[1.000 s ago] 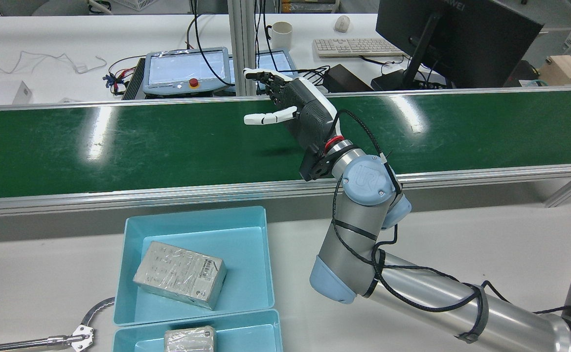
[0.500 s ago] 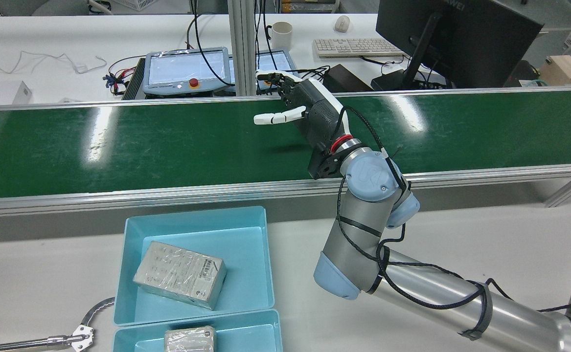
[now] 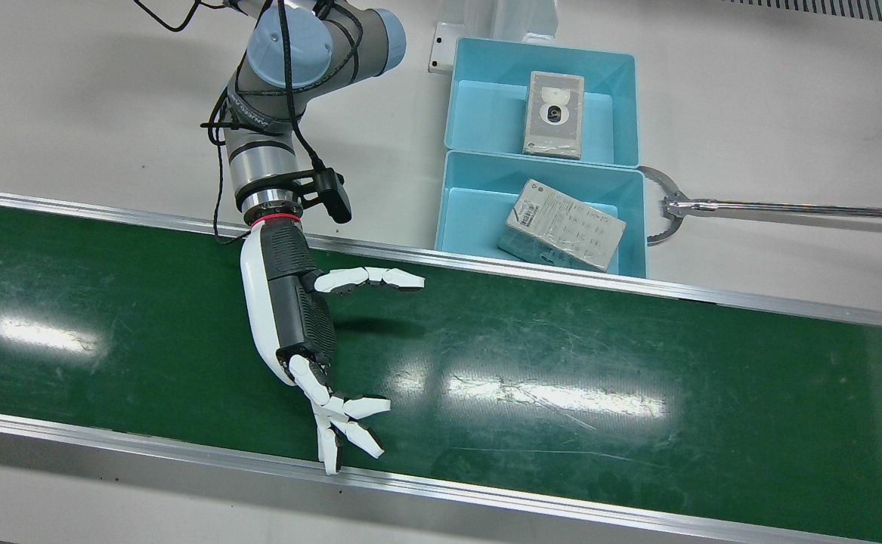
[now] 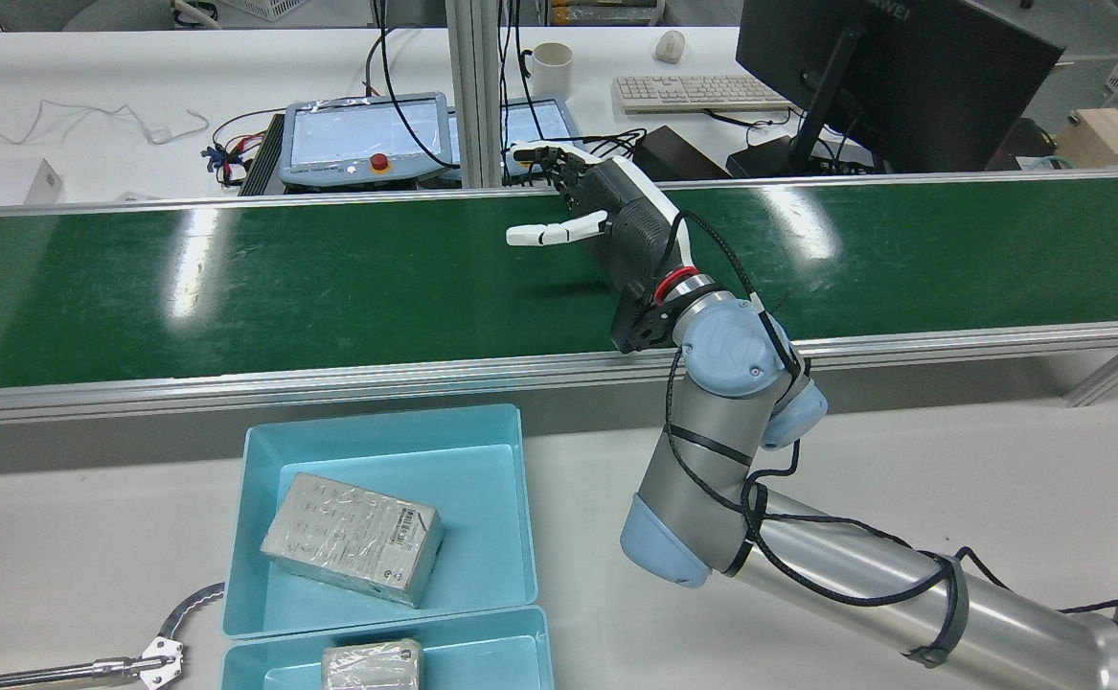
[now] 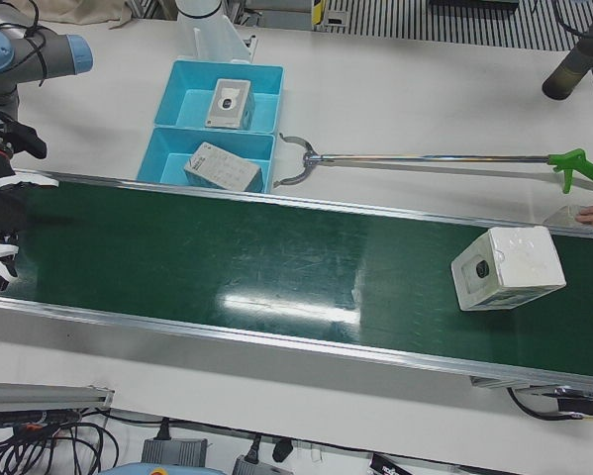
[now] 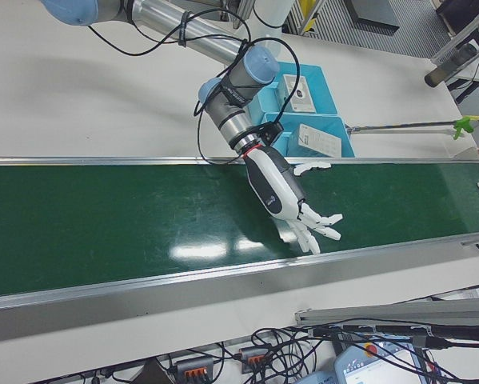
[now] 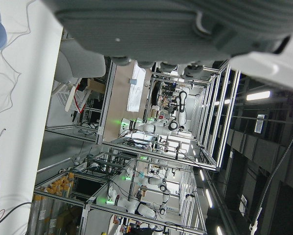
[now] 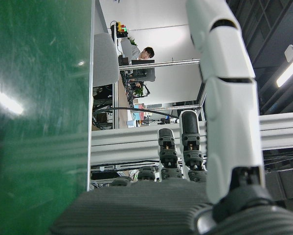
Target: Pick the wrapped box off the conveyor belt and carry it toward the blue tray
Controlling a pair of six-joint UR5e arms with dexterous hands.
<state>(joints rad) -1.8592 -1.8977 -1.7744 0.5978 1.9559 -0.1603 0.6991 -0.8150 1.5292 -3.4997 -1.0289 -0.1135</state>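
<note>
Right robot hand (image 3: 301, 332): one in view, fingers spread, empty, poised over the conveyor belt (image 3: 637, 393). Wrapped box (image 5: 507, 268): one on the belt, well apart toward the robot's left, long axis slightly skewed across it. Blue trays (image 3: 543, 102): two on the table (image 3: 70, 113), one box each.

One green conveyor belt (image 5: 276, 267). One wrapped box (image 5: 507, 267) on the belt. Two blue trays, near tray (image 3: 456, 219) and far tray (image 3: 465, 113), w/ one wrapped box in each: (image 3: 561, 225), (image 3: 554, 113). One robot hand (image 3: 297, 325) over the belt. One reacher-grabber tool (image 5: 425, 158) on the white surface (image 3: 773, 98).
</note>
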